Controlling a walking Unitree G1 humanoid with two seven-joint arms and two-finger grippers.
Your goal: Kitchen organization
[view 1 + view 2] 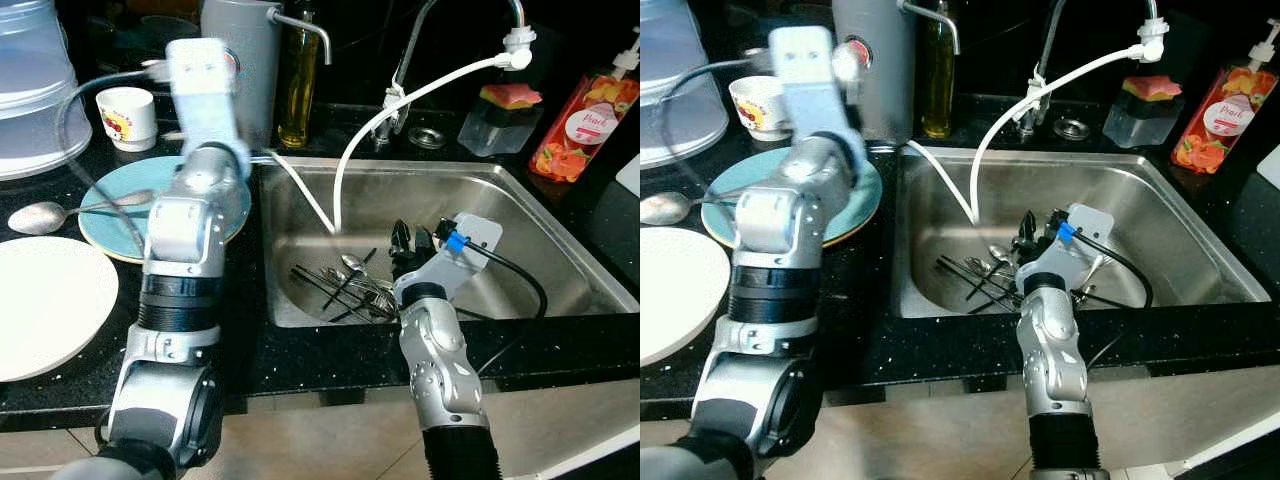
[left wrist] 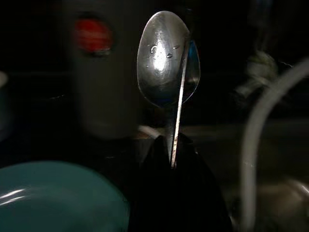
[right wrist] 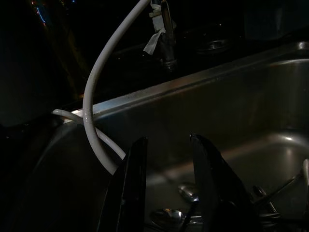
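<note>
A pile of cutlery [image 1: 350, 285] lies at the bottom of the steel sink [image 1: 520, 200]. My right gripper [image 1: 410, 240] hangs just above that pile. Its fingers [image 3: 133, 183] stand open with nothing between them. My left arm is raised over the counter, above a teal plate [image 1: 105, 232]. In the left wrist view my left gripper [image 2: 173, 145] is shut on a metal spoon [image 2: 164, 58], with the bowl pointing away from the fingers. Another spoon [image 1: 45, 214] rests across the teal plate's left rim.
A white plate [image 1: 40, 300] sits at the counter's front left, with a clear container [image 1: 30, 90] and a small cup [image 1: 127, 117] behind. A grey canister [image 1: 245, 60] and an oil bottle [image 1: 298, 80] stand by the sink. A white hose [image 1: 400, 105] drops from the faucet [image 1: 410, 50]. A soap bottle [image 1: 580, 125] stands far right.
</note>
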